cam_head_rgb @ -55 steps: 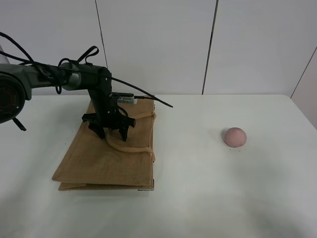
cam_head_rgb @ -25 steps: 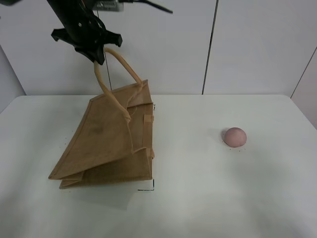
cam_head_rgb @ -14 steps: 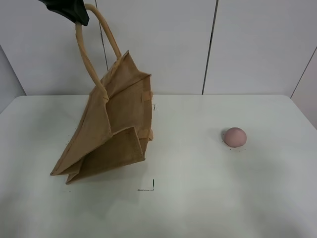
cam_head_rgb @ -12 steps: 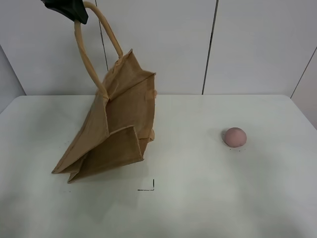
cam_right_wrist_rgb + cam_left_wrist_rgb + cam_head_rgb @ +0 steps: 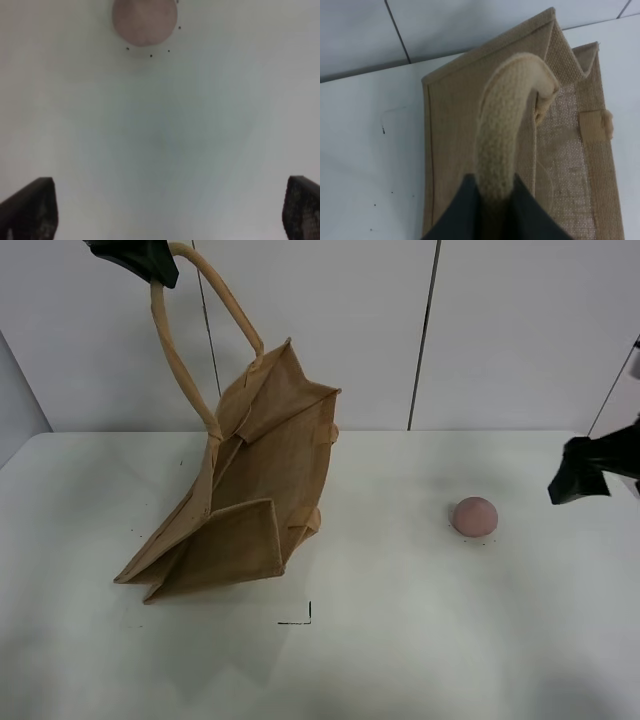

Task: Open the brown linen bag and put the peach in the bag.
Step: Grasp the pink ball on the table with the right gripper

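Where the left gripper (image 5: 495, 212) pinches the beige handle (image 5: 506, 135) between closed fingers, the brown linen bag (image 5: 255, 475) hangs below them. It is tilted, its long axis slanting from the raised mouth down to the folded base on the table (image 5: 420, 650). The high view shows that clamp at its top left edge. The right gripper (image 5: 165, 210) is spread wide and holds nothing. The peach (image 5: 145, 22) lies ahead of its fingertips, well apart.

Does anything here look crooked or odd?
The bag hangs lopsided: the left gripper holds one handle high, so it leans with its bottom edge on the table, only half unfolded. The peach looks fine.
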Tool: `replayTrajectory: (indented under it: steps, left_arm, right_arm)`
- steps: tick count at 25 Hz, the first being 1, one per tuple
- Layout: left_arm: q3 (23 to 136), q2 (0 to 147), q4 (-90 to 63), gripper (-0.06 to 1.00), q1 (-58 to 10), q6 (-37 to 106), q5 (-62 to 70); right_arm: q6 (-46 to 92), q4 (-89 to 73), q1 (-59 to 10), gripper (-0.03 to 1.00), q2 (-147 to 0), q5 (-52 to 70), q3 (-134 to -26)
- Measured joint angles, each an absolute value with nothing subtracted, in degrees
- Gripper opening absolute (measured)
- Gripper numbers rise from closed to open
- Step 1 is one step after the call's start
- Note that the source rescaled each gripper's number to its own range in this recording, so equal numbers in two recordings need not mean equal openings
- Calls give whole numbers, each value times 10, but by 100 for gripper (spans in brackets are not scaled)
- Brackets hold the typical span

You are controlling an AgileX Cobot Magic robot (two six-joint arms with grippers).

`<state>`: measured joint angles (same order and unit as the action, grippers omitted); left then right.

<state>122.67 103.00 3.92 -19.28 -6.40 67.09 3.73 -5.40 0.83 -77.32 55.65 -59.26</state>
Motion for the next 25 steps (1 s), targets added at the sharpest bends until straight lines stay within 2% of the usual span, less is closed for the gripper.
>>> replayTrajectory:
  steps: [5,11,23,25]
  left_arm:
    - [1227,1030,39,0,-193,-63,671]
    - [1227,1030,39,0,-193,-62,671]
    - [1227,1030,39,0,-193,-62,671]
    - [1227,1030,39,0,-193,-62,671]
  right_arm:
    - [38,-54,6,100,-959,559,-727]
    - [35,-53,-34,100,-1104,568,-818]
    - [18,-53,-53,100,-1235,466,-830]
    - [17,-53,-53,96,-1242,458,-830]
